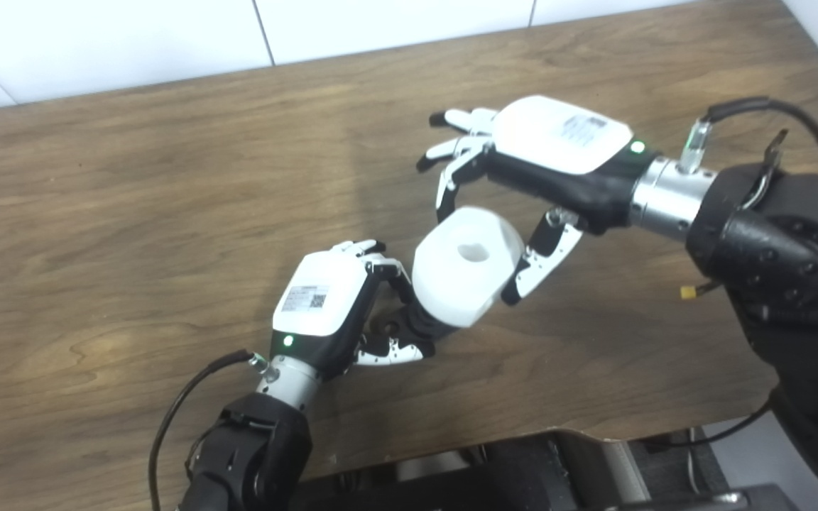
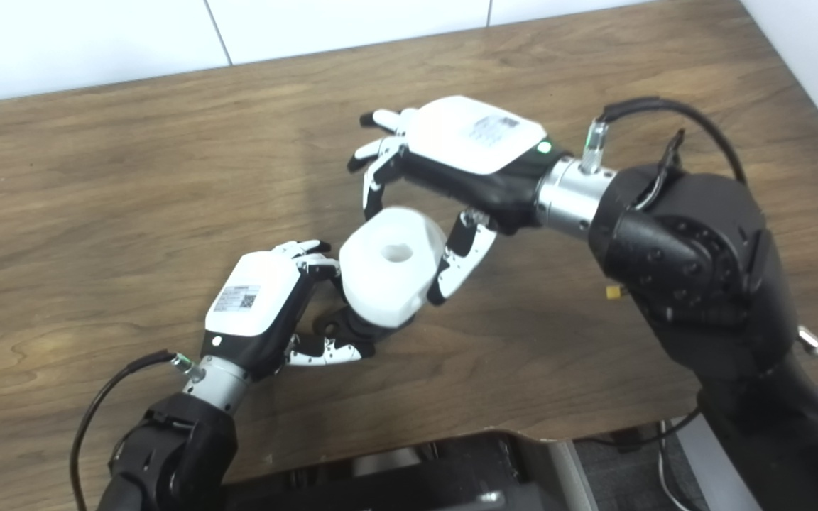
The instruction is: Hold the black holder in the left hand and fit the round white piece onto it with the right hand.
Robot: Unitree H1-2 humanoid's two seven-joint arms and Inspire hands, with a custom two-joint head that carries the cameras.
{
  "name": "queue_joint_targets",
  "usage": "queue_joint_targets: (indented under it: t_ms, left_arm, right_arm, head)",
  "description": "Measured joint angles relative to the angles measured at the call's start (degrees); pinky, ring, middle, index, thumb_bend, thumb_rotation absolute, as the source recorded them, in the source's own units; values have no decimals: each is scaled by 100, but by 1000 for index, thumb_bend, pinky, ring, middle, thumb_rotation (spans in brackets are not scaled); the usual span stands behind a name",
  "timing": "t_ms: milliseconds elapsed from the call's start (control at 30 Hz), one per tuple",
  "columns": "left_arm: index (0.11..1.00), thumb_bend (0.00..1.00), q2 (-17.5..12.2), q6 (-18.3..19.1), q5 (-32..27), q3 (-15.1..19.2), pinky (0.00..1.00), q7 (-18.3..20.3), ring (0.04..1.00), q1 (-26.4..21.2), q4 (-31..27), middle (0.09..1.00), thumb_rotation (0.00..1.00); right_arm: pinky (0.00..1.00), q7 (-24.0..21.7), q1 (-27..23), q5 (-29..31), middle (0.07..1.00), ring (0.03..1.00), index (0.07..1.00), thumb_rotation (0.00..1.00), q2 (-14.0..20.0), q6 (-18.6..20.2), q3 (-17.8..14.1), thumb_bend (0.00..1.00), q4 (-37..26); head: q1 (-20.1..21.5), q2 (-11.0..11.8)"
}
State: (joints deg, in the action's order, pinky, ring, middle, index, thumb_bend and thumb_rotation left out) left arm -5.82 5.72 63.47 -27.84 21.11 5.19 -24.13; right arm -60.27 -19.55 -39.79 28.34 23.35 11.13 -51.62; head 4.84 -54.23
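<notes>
The round white piece (image 1: 467, 275), with a hole in its top face, sits tilted on the black holder (image 1: 424, 323), of which only a dark stub shows below it. My left hand (image 1: 331, 301) is shut on the holder just above the table, its fingers curled round the base. My right hand (image 1: 551, 152) reaches in from the right over the white piece. One finger touches the piece's upper left edge and the thumb (image 1: 540, 262) rests against its right side. The other fingers stay spread out beyond it.
The brown wooden table (image 1: 132, 213) fills the view, with a white wall along its far edge. Its front edge (image 1: 522, 433) runs just below my left hand. A black cable (image 1: 771, 106) loops off my right wrist.
</notes>
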Motion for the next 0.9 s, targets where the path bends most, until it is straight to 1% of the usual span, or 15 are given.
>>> queue_joint_targets:
  t_ms: [133,300,567,767,900]
  left_arm:
    - [488,522,12,23,28,-25,853,0,847,0,-1,779,55]
    - [489,520,28,85,72,-63,855,1,851,-4,0,783,56]
    - [488,520,26,116,163,-119,855,-1,850,-3,4,781,57]
    - [489,520,26,149,228,-174,852,-4,852,-4,1,782,57]
    - [489,520,19,151,227,-178,848,-5,849,-4,1,780,57]
  right_arm:
    - [993,89,5,-1,871,1000,484,154,-30,-41,0,520,21]
    - [1000,185,5,-2,875,1000,484,154,-187,-97,26,519,33]
    - [989,205,6,-62,873,1000,484,153,-257,-162,123,520,49]
    - [981,228,84,-86,874,1000,484,151,-390,-179,176,519,92]
    - [977,247,150,-167,872,1000,484,151,-412,-248,244,519,150]
  head:
    - [-27,-9]
    - [-44,-9]
    - [-106,44]
    - [-114,35]
    - [-123,26]
